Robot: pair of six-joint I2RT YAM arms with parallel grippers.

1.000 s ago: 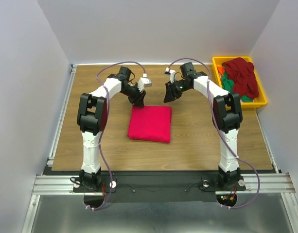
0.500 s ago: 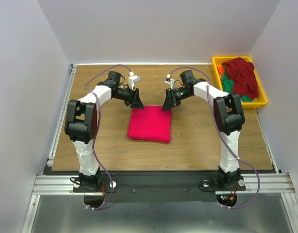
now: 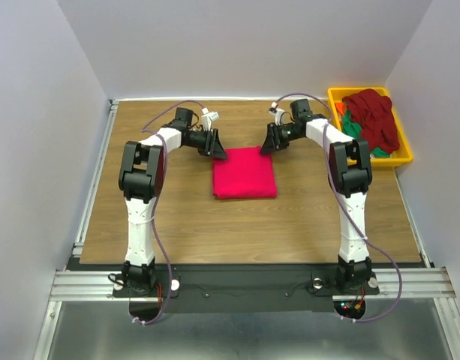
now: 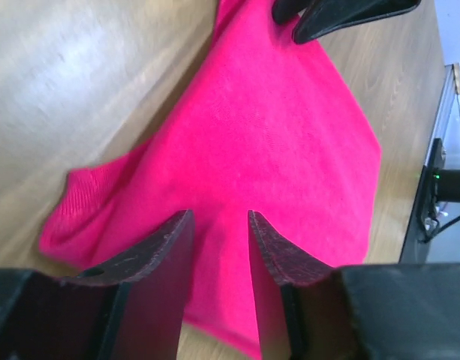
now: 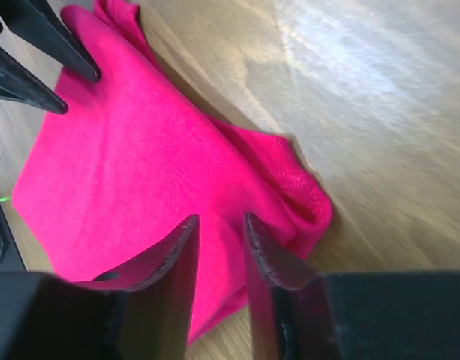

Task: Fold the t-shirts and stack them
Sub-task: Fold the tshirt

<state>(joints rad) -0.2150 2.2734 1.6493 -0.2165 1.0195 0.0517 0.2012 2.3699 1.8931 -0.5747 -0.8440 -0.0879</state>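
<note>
A bright crimson-pink t-shirt (image 3: 245, 172), folded into a rectangle, lies in the middle of the wooden table (image 3: 177, 217). My left gripper (image 3: 218, 152) is at its far left corner and my right gripper (image 3: 269, 148) is at its far right corner. In the left wrist view (image 4: 218, 217) and the right wrist view (image 5: 220, 219) each pair of jaws stands narrowly apart, over the shirt's far edge, with pink cloth (image 4: 275, 127) (image 5: 132, 150) showing between them. A dark maroon t-shirt (image 3: 372, 112) lies heaped on green (image 3: 353, 129) and orange (image 3: 339, 109) shirts in the tray.
A yellow plastic tray (image 3: 404, 146) holding the other shirts stands at the table's far right corner. White walls close in the table at the back and both sides. Cables loop above both arms.
The right gripper came down at the pink shirt's far right corner, and both grippers stayed part open. The shirt has slid away from the bases and a little to the right.
</note>
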